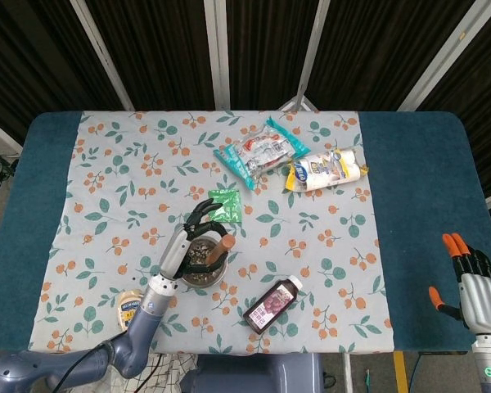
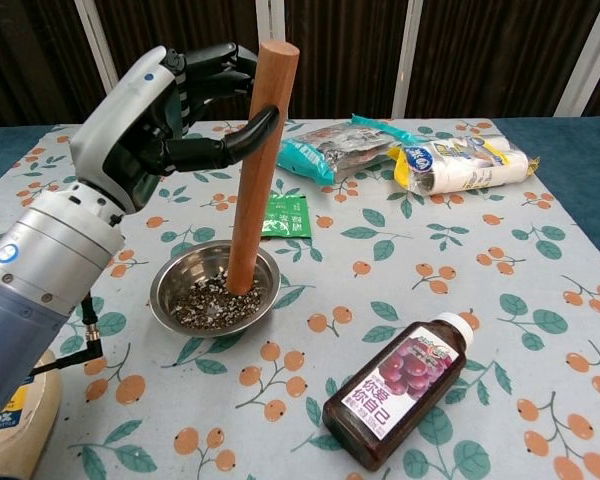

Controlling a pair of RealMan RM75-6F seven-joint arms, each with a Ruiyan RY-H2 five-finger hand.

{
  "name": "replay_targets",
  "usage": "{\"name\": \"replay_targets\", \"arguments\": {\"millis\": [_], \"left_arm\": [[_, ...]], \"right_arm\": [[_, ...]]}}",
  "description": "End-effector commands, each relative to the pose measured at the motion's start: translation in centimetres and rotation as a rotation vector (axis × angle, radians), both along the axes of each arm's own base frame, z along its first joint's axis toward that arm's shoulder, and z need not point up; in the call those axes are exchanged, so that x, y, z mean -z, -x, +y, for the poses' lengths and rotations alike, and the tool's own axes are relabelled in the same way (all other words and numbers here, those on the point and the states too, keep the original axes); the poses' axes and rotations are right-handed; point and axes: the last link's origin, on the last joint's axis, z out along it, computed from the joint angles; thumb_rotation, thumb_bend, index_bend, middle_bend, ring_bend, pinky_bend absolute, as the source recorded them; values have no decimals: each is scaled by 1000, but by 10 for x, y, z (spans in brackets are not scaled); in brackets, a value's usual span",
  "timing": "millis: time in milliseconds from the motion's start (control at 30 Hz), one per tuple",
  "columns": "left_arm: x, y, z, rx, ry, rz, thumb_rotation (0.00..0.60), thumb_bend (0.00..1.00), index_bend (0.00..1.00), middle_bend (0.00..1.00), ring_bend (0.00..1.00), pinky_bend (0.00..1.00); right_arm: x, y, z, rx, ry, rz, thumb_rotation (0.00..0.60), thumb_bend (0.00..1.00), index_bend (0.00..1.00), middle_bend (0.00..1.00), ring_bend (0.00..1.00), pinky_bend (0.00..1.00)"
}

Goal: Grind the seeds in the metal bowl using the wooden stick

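Note:
A metal bowl of dark seeds sits on the floral cloth, left of centre. A wooden stick stands nearly upright in it, its lower end in the seeds just right of the bowl's middle. My left hand grips the stick near its top, thumb across the front and fingers curled behind. My right hand shows only in the head view, at the far right over the table's blue end, fingers apart and holding nothing.
A dark juice bottle lies right of the bowl. A mayonnaise jar lies at the near left. A green sachet lies just behind the bowl; snack packs and a yellow-blue pack lie further back.

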Motion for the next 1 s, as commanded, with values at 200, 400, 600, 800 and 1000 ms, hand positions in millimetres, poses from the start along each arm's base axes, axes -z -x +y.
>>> {"name": "replay_targets", "arguments": {"millis": [200,400,600,800,1000], "left_arm": [[6,9,1,-4,7,-9,600,774,548,609,154,68],[7,15,5,-17,13,-15,600,774,548,609,154,68],[9,21,8,-29,20,-12,600,774,549,611,154,68],[13,28,8,-37,31,-4,600,774,549,611,154,71],[13,27,7,-29,28,-12,600,774,549,611,154,74]], "right_arm": [[0,1,0,5,-1,-2,600,370,0,0,0,0],[1,1,0,14,-2,-2,600,370,0,0,0,0],[1,2,-1,19,-3,-5,600,370,0,0,0,0],[2,2,-2,22,-5,-3,600,371,0,0,0,0],[2,2,-2,19,-1,-4,600,370,0,0,0,0]]}}
